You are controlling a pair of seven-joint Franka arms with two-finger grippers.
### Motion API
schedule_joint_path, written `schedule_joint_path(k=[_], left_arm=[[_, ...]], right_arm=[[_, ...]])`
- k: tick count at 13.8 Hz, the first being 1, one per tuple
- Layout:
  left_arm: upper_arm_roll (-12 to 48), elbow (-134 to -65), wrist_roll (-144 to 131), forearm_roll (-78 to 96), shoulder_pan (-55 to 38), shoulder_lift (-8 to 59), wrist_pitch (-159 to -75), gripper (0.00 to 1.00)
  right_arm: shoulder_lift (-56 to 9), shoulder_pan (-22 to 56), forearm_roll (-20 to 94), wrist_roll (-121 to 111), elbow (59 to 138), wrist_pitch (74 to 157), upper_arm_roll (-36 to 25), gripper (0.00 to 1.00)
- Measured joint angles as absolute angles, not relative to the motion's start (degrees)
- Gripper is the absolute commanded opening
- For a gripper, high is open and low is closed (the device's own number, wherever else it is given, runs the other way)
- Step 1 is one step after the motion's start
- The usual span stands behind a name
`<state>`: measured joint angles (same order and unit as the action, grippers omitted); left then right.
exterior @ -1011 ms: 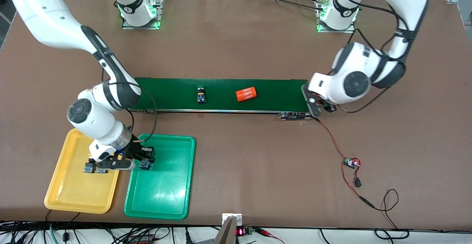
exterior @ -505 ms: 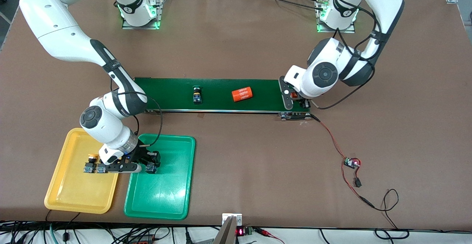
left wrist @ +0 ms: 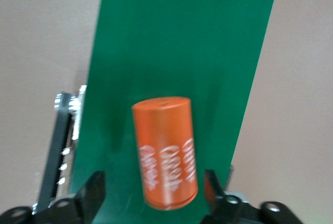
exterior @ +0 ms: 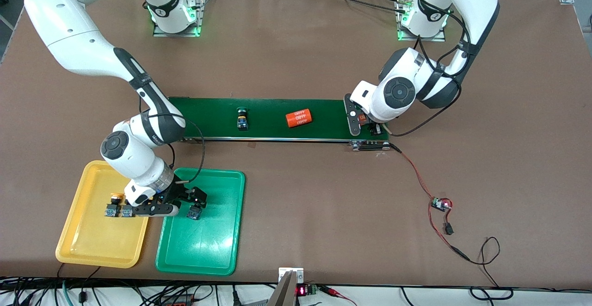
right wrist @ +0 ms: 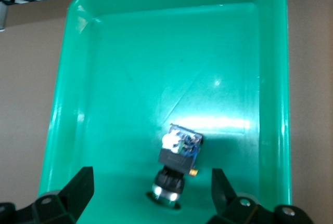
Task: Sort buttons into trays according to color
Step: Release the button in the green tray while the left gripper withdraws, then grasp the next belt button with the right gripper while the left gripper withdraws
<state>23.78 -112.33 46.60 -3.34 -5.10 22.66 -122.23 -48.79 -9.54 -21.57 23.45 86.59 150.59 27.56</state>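
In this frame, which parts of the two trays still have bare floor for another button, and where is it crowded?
The green tray is bare from its one button down to its camera-side rim. The yellow tray is bare in that same half. The crowding is mid-tray, where two buttons and the open right gripper sit close together.

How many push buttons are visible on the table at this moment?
4. Two buttons lie side by side in the yellow tray, one green button in the green tray, one on the conveyor belt. The arm may hide others.
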Motion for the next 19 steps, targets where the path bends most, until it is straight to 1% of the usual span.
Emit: schedule_joint_path(k=[1, 3, 6, 8, 9, 11, 15, 17, 19], left_arm=[[23.4, -112.12, 46.54, -3.34, -4.86, 21.76, -121.67, 1.0], [21.7, -111.33, 46.36, -3.29, -4.26, 18.9, -117.79, 1.0], [19.3, -107.08, 42.93, -3.16, -2.97, 14.66, -107.13, 1.0], [17.83, -103.62, 37.82, -3.09, -2.52, 13.47, -101.85, 1.0], [16.91, -102.5, 34.08, -2.91, -2.36, 13.12, -100.49, 1.0], [14.09, -101.35, 26.37, -1.18, -2.13, 12.27, -99.85, 1.0], [6.27, -100.96, 11.33, 0.43, -1.54, 8.36, -99.83, 1.0], [2.52, -100.69, 3.49, 2.69, -1.38, 5.57, -99.83, 1.0], [0.03, -100.24, -1.3, 3.6, -1.3, 1.76, -99.27, 1.0]], right_arm=[[-46.47, -9.53, -21.57, 24.4, 89.09, 150.33, 27.58, 1.0], [-39.72, -9.49, -21.57, 26.88, 96.27, 148.23, 27.76, 1.0], [-29.68, -9.47, -21.55, 30.5, 105.15, 139.67, 30.56, 1.0], [-25.35, -9.39, -21.53, 33.48, 108.66, 136.93, 33.13, 1.0], [-23.94, -9.36, -21.52, 34.87, 110.37, 136.52, 34.12, 1.0], [-22.78, -9.33, -21.52, 37.0, 113.26, 136.49, 35.4, 1.0], [-22.84, -9.32, -21.52, 37.68, 117.18, 136.62, 36.15, 1.0], [-22.84, -9.32, -21.52, 37.82, 118.21, 136.65, 36.54, 1.0], [-22.83, -9.33, -21.52, 37.89, 118.39, 136.66, 37.04, 1.0]])
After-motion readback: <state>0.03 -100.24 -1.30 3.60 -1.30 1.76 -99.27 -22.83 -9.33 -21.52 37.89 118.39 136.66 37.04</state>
